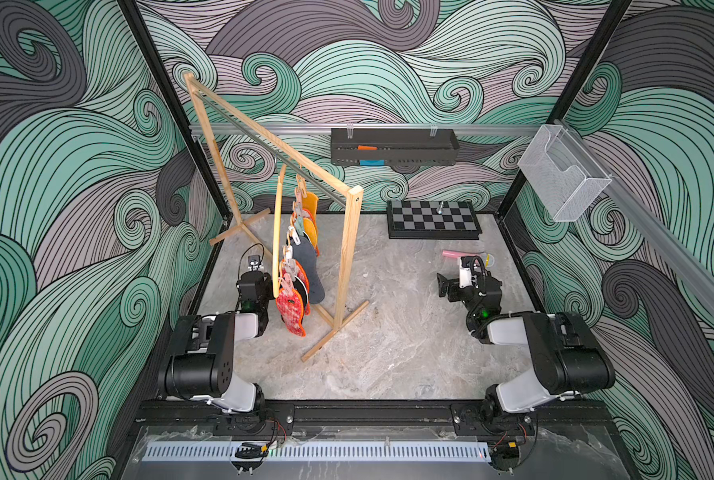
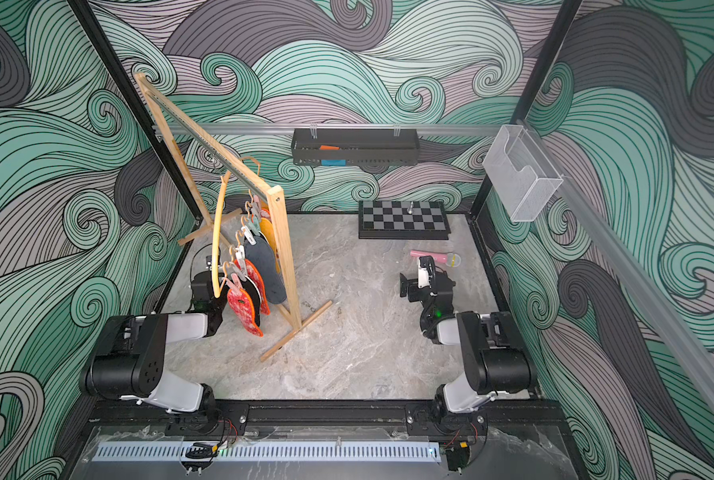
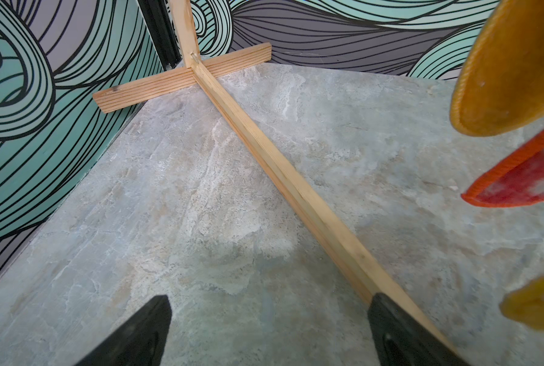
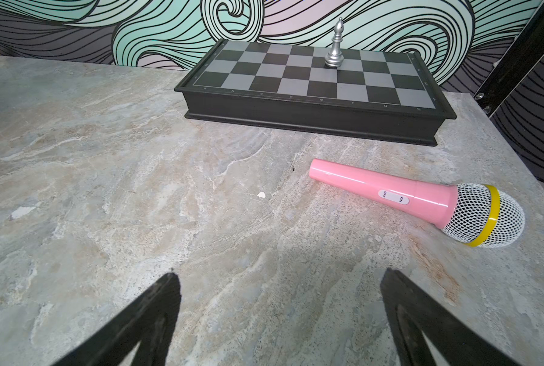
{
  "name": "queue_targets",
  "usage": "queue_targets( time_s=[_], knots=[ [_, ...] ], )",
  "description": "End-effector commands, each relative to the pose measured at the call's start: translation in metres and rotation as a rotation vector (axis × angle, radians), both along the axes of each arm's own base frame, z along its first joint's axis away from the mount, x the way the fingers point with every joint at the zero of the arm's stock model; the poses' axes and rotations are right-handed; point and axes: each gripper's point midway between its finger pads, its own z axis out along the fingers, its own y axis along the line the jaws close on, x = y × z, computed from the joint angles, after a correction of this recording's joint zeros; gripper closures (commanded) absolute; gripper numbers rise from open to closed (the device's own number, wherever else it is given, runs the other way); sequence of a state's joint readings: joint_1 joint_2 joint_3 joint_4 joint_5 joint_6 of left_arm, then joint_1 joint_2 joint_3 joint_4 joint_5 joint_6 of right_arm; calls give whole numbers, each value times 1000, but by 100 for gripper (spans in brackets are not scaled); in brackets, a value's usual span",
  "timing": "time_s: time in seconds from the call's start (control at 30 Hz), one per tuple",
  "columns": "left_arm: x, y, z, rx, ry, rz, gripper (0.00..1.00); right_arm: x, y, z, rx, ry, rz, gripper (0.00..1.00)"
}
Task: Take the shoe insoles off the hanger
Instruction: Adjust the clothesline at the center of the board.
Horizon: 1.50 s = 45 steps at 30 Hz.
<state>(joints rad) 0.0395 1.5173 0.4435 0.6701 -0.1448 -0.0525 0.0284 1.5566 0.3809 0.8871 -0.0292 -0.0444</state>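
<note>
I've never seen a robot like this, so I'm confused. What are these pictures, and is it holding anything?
It is a robot with two arms at a table. Two pictures look down from above; the other two come from cameras on its wrists. The left gripper and right gripper are open and hold nothing. Colourful shoe insoles hang pegged to a curved wooden hanger on a wooden rack. On the table lie a pink microphone and a chessboard with one silver chess piece standing on it.
</note>
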Motion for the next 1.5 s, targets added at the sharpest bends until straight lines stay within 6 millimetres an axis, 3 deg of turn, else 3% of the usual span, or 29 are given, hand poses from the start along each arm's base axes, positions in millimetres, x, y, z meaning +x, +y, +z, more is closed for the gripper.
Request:
queue_targets(
  time_s=[0.0, 0.07, 0.13, 0.27, 0.33, 0.43, 0.63, 0.93, 1.07, 1.23, 1.37, 1.47],
  knots=[
    [6, 4, 8, 6, -20, 16, 1, 6, -2, 8, -6, -29, -6, 1],
    [-3, 27, 19, 14, -47, 175, 1, 6, -6, 11, -19, -38, -36, 1],
    [-9, 32, 28, 28, -71, 201, 1, 5, -8, 22, -42, -57, -72, 1],
    [-30, 58, 58, -23, -33, 418, 1, -3, -4, 64, -86, -89, -100, 1],
    [-40, 64, 66, -77, -22, 507, 1, -9, -3, 89, 42, -132, -134, 1],
    [-53, 66, 78, -162, -7, 585, 1, -17, 12, 119, 243, -177, -88, 1],
    [-83, 66, 114, -248, -58, 646, 2, -34, 53, 147, 444, 8, 92, 1],
    [-135, 55, 177, -251, -21, 574, 2, -110, 116, 199, 470, 79, 445, 2],
    [-158, 50, 196, -189, 1, 502, 1, -151, 147, 209, 448, 96, 617, 5],
    [-184, 31, 181, -215, 59, 391, 1, -200, 191, 213, 407, 123, 841, 10],
    [-195, 11, 176, -255, 8, 270, 2, -234, 228, 196, 281, 143, 983, 12],
    [-209, 22, 184, -244, -81, 332, 2, -244, 254, 176, 160, 131, 1016, 10]
  ],
)
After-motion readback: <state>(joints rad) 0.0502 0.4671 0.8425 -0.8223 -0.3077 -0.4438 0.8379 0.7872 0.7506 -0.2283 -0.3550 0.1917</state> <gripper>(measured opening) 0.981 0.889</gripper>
